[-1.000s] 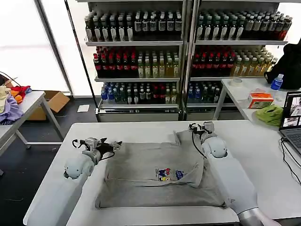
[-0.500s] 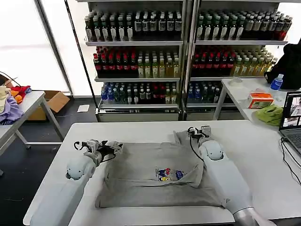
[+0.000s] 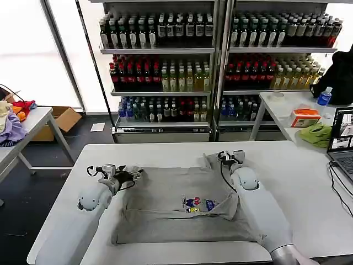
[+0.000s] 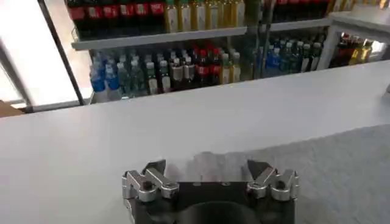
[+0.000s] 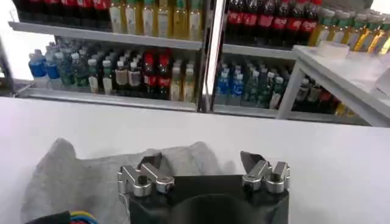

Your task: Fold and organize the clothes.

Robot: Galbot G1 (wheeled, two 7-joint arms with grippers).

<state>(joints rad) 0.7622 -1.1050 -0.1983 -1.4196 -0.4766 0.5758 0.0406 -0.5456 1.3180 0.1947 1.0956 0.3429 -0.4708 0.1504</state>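
Grey shirt (image 3: 182, 204) flat on counter (image 3: 298, 165), frame centre; I see left gripper (image 3: 134, 174) and right gripper (image 3: 229, 157) at its upper corners, fingers released.

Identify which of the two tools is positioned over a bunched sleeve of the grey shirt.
The right tool: it is at the far right corner of the shirt, over the bunched sleeve. The left tool is at the far left edge.
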